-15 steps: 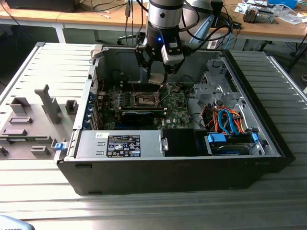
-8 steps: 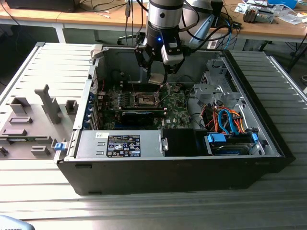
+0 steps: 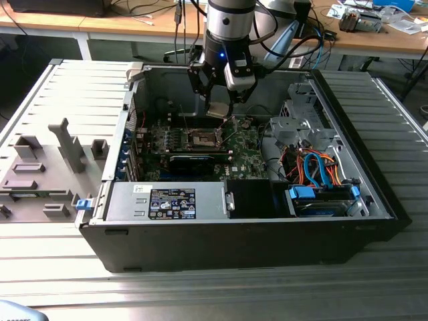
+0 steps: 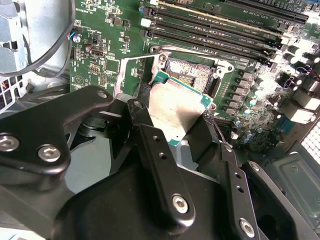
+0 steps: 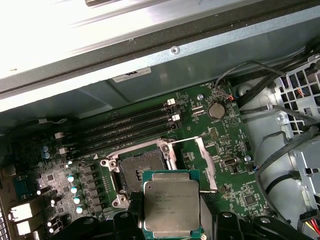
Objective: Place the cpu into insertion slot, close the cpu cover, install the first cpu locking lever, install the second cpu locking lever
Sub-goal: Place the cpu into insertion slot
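Observation:
The cpu (image 5: pixel 171 205), a thin square chip with a silvery top and green edge, is held between the black fingers (image 4: pixel 150 140) of my gripper (image 5: pixel 172 216), which is shut on it. In the exterior view the gripper (image 3: pixel 219 110) hangs inside the open computer case, a little above and behind the insertion slot (image 3: pixel 204 139). In both wrist views the chip (image 4: pixel 177 107) hovers beside the bare insertion slot (image 5: pixel 140 167) (image 4: pixel 192 72), partly overlapping its edge. The cpu cover (image 5: pixel 207 162) (image 4: pixel 126 75), a silver frame, stands swung open at one side of the slot.
Memory slots (image 5: pixel 125 127) run along one side of the socket. A second bank of black memory slots (image 3: pixel 194 160) lies just in front of it. A metal drive cage (image 3: pixel 301 127) and orange and blue cables (image 3: pixel 314 170) fill the exterior view's right. The power supply (image 3: pixel 167 200) sits at the front.

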Robot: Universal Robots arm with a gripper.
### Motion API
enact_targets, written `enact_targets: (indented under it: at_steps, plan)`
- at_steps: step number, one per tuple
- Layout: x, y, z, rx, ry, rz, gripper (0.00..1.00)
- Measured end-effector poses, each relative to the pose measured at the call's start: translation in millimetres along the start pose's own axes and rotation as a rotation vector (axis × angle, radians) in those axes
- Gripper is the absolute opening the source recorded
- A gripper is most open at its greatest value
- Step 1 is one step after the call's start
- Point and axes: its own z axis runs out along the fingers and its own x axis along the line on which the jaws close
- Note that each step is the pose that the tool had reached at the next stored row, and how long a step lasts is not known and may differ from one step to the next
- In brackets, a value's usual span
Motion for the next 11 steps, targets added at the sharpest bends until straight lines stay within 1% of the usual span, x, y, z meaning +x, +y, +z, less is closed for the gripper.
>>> enact_targets:
  at_steps: [11]
  plan:
    - [0.0,0.0,0.4,-0.0002,-0.0005,0.011,0.54]
